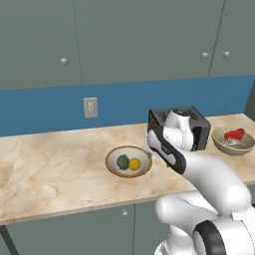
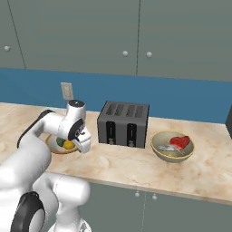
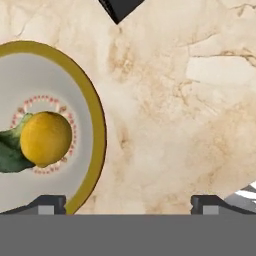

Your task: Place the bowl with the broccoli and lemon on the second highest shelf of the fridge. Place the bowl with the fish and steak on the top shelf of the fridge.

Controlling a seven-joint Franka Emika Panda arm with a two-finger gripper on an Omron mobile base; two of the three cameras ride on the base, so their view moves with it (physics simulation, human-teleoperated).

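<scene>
Sitting in yellow-rimmed bowl (image 1: pixel 128 161) on counter (image 1: pixel 55 164): broccoli (image 1: pixel 122 161) and lemon (image 1: pixel 134 164), touching. Gripper (image 3: pixel 128 202) above bowl's rim, fingers spread wide, nothing between; one fingertip (image 3: pixel 47 203) over bowl, other over bare marble. Toaster (image 2: pixel 124 123) just beside. Second bowl (image 2: pixel 172 146), steak (image 2: pixel 180 142) and fish (image 2: pixel 168 148) inside, beyond toaster.

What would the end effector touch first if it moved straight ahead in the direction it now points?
Probably the beige marble countertop, just beside the yellow-rimmed bowl holding the round yellow lemon. The open end effector straddles that rim, so one fingertip may meet the rim first; depth is unclear.
</scene>
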